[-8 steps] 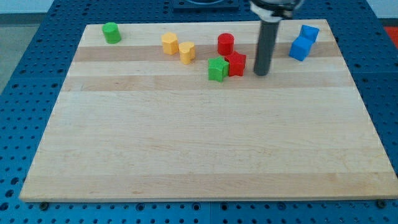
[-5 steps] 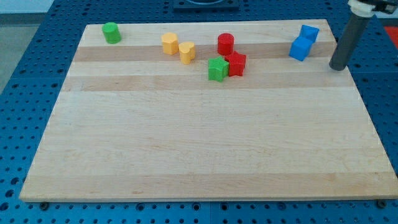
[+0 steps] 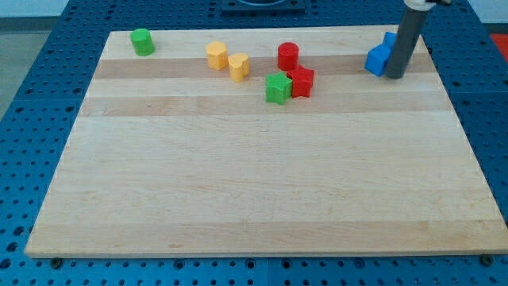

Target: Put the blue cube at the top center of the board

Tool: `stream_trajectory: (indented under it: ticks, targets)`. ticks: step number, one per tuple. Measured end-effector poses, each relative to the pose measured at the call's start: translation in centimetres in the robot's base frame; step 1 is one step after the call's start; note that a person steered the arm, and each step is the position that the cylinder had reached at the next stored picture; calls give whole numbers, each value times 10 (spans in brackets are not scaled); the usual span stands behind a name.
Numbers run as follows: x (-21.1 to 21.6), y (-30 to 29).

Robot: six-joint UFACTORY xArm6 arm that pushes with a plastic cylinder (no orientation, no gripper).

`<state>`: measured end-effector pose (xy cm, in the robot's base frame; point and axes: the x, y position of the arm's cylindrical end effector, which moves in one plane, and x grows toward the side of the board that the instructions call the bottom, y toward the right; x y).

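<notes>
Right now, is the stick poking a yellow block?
No, my tip sits against the blue cube at the view's top right, far from the two yellow blocks.

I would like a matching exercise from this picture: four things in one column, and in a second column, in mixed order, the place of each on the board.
Things
1. green cylinder
2. blue cube
3. green block
4. my tip

Places
A. touching the left side of the red star-like block
B. top left corner of the board
C. right against the blue cube, on its right
D. near the top right, just left of the rod

Pairs: 1-B, 2-D, 3-A, 4-C
</notes>
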<state>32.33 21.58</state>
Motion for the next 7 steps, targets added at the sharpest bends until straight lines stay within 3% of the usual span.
stream_trajectory:
  ticks: [7]
  targets:
    - [-37, -3]
